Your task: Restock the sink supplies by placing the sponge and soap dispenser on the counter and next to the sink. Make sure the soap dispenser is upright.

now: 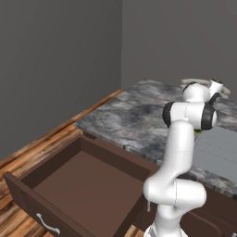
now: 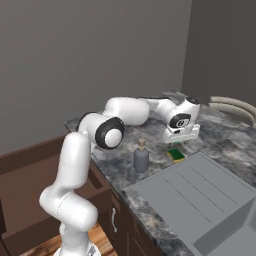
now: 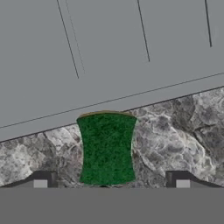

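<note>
Both supplies look placed — the flat green sponge [image 3: 106, 148] and upright grey soap dispenser [image 2: 141, 157] sit on the dark marbled stone counter [image 2: 220, 131] beside the light grey ribbed sink [image 2: 200, 195] — with the gripper [image 3: 111, 183] spread wide above the sponge, pinching nothing.

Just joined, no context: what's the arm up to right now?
Restocking the sink area. The sponge lies green side up on the counter right by the sink edge, with the open hand above it, fingers apart, not gripping. The soap dispenser stands upright on the counter near the sink corner. The drawer is open.
</note>
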Motion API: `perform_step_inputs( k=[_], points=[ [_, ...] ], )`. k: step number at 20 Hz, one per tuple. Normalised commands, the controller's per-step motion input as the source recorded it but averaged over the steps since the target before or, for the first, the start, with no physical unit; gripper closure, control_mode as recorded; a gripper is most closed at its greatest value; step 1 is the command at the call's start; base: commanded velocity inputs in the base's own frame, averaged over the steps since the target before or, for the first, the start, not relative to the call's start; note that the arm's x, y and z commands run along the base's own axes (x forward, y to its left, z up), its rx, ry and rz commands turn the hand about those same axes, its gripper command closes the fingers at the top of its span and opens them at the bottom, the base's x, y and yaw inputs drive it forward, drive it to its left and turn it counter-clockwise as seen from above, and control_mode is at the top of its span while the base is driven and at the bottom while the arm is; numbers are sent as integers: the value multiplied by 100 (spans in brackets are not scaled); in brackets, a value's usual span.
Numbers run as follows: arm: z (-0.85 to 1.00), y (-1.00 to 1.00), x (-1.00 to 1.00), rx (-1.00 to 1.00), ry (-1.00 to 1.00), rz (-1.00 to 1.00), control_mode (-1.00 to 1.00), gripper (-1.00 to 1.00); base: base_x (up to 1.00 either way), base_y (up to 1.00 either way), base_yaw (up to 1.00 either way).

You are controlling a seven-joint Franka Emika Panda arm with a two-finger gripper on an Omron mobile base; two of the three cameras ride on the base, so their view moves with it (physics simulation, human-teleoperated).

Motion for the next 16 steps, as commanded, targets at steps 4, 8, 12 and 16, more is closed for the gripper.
perform_step_inputs(
  k=[4,8,12,16],
  points=[
    [99,6,-28,0,-11,-6,-100,-100,0,0,0],
    [90,13,-59,0,-18,-7,-100,-100,0,0,0],
    [68,32,-83,-2,-26,-7,-100,-100,0,0,0],
    [66,42,-89,-6,-28,-8,-100,-100,0,0,0]
  ],
)
